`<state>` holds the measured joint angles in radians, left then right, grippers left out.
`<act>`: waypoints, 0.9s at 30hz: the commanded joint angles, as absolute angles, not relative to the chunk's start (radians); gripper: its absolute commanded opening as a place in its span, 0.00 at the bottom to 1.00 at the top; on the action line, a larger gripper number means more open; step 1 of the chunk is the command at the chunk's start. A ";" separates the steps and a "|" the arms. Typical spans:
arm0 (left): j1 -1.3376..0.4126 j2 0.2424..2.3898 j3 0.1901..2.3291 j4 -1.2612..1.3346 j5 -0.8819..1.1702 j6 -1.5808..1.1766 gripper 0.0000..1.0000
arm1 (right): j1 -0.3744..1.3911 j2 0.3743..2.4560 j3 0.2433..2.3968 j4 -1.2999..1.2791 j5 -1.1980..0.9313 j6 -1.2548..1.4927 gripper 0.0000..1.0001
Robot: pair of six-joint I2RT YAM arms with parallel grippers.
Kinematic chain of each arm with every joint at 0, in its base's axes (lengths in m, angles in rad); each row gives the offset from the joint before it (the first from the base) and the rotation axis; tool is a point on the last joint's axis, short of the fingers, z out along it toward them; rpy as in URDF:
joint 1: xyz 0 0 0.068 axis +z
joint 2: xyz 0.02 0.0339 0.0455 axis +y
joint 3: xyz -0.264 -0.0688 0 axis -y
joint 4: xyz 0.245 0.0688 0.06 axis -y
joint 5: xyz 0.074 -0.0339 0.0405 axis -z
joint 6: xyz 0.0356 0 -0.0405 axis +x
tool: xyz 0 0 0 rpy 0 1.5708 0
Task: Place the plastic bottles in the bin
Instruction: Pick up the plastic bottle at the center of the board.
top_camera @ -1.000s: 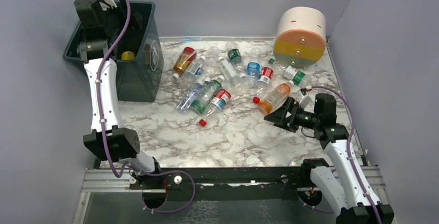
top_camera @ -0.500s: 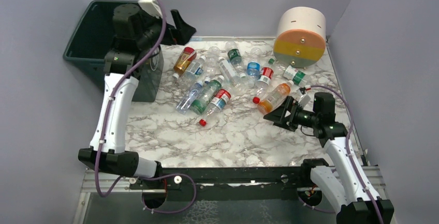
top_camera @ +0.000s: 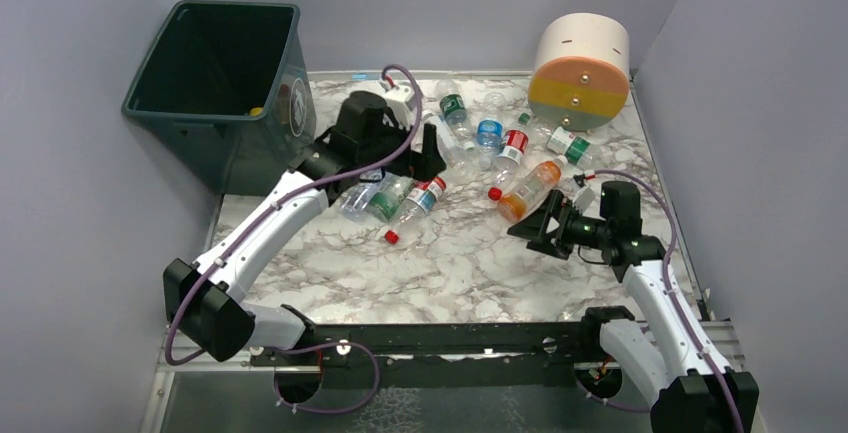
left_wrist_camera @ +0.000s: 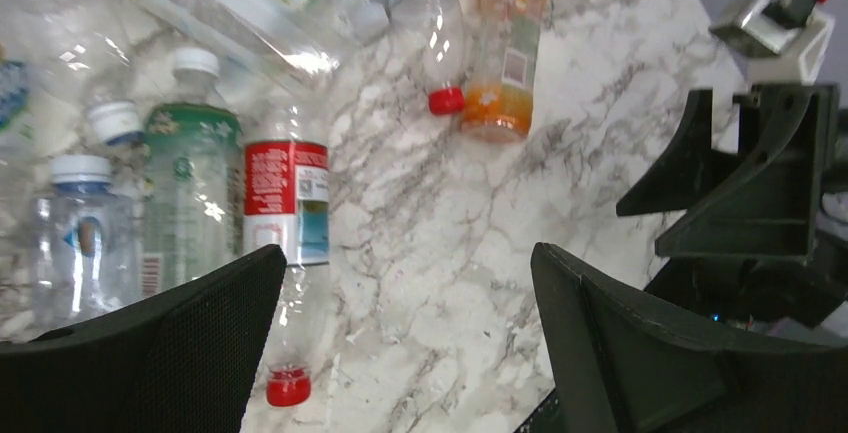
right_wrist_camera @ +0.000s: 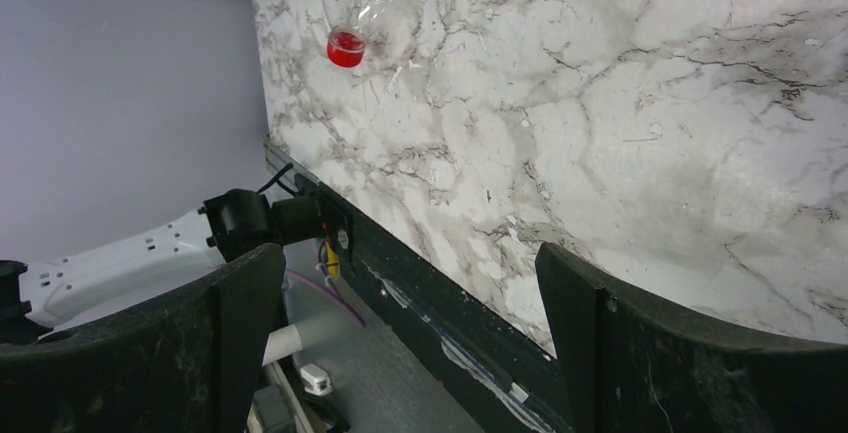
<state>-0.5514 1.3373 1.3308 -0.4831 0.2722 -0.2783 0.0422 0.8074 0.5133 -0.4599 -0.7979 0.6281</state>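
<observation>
— Left arm swung off the bin (top_camera: pixel 176 121) since a second ago. The left gripper (top_camera: pixel 432 156) now hangs over the bottles (top_camera: pixel 470 143) at upper centre of the top view. Right arm barely shifted.
— Left pincer?
— Wide apart, nothing in it. The wrist view shows its fingers (left_wrist_camera: pixel 150 353) at the bottom corners, with marble table (top_camera: pixel 450 268) and the red-label bottle's capped end in the gap.
— Right one?
— The right gripper (top_camera: pixel 530 223) is spread too and empty. It sits low over bare marble at right of centre, just below the orange bottle (top_camera: pixel 530 189) and not touching it.
— Where's the task stuff?
— Bottles lie in a loose heap across the upper middle of the table, between the bin and the cylinder (top_camera: pixel 580 71). In the left wrist view, the red-label bottle (left_wrist_camera: pixel 286 203) lies left of centre, red cap toward the bottom edge. The green bottle (left_wrist_camera: pixel 190 193) lies against its left side, with a clear white-capped one further left. The orange one is at top centre.
— Anything in the bin?
— A small yellow bit shows at its lower right inside corner; can't tell what it is.
— Bin position?
— Upper left of the top view, upright, mouth open, logo side facing the heap.
</observation>
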 commanded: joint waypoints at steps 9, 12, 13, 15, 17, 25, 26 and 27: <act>-0.701 1.269 1.067 -0.336 0.194 -0.329 0.99 | 0.044 0.857 0.509 -0.453 -0.771 0.609 0.99; -0.709 1.262 1.044 -0.332 0.200 -0.330 0.99 | 0.044 0.879 0.526 -0.454 -0.766 0.606 0.99; -0.710 1.259 1.040 -0.334 0.202 -0.330 0.99 | 0.044 0.887 0.534 -0.458 -0.763 0.604 1.00; -0.712 1.251 1.031 -0.334 0.202 -0.330 0.99 | 0.044 0.898 0.550 -0.466 -0.754 0.600 0.99; -0.714 1.250 1.025 -0.333 0.205 -0.331 0.99 | 0.044 0.899 0.565 -0.473 -0.748 0.602 0.99; -0.725 1.248 0.994 -0.330 0.213 -0.340 0.99 | 0.044 0.849 0.585 -0.528 -0.738 0.610 0.99; -0.726 1.247 0.992 -0.329 0.211 -0.342 0.99 | 0.044 0.837 0.586 -0.535 -0.738 0.612 0.99; -0.726 1.247 0.992 -0.333 0.210 -0.343 0.99 | 0.044 0.825 0.588 -0.541 -0.737 0.618 0.99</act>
<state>-0.7174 1.2770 1.0088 -0.3538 0.2165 -0.3286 0.0422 0.8677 0.5564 -0.4866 -0.7574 0.6201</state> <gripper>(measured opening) 0.991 0.995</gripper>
